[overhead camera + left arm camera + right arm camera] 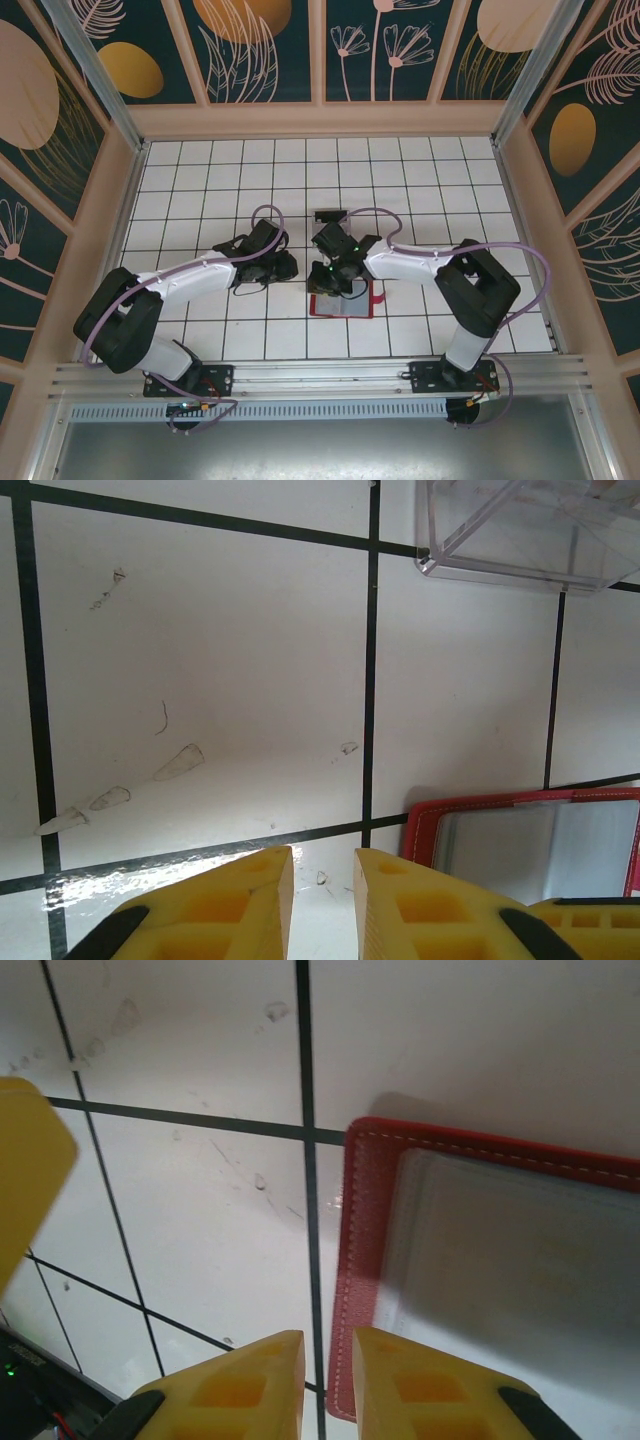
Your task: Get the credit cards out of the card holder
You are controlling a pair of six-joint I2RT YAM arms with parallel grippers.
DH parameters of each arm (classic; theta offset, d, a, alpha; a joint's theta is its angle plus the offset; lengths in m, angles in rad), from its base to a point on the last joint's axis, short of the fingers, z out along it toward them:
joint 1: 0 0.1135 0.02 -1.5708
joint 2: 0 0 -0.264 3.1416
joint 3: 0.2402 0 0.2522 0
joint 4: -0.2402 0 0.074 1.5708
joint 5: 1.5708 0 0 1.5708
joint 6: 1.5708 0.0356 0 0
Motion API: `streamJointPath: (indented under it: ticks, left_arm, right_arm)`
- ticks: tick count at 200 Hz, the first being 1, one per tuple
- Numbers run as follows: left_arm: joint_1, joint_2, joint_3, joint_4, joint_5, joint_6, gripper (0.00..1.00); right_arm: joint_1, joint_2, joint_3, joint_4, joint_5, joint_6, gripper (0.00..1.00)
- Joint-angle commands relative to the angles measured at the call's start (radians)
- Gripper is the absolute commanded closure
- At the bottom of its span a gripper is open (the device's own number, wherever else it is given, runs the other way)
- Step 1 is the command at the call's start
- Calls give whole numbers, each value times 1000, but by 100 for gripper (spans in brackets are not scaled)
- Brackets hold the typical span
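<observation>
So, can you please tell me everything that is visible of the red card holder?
The card holder is a small red wallet, leather-like, with pale stitching along its rim. It lies open and flat on the white tiled table, in front of the right arm. Its inner face looks pale grey and smooth, maybe a pocket or a card; I cannot tell which. The right gripper hangs over one edge of it; whether they touch is unclear.
</observation>
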Motion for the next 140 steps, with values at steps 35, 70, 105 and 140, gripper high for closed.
streamJointPath:
  ticks: [35,70,105,140]
  left_arm:
    - [9,-3,27,-13,16,26,75]
    - [7,-1,29,-17,19,25,75]
    - [8,8,41,-28,46,33,75]
    - [8,22,59,-32,61,38,75]
  right_arm:
    - [14,32,-32,11,7,12,75]
    - [17,16,-38,-29,43,12,70]
    - [18,-18,-50,-69,85,22,62]
    - [18,-48,-52,-114,131,25,60]
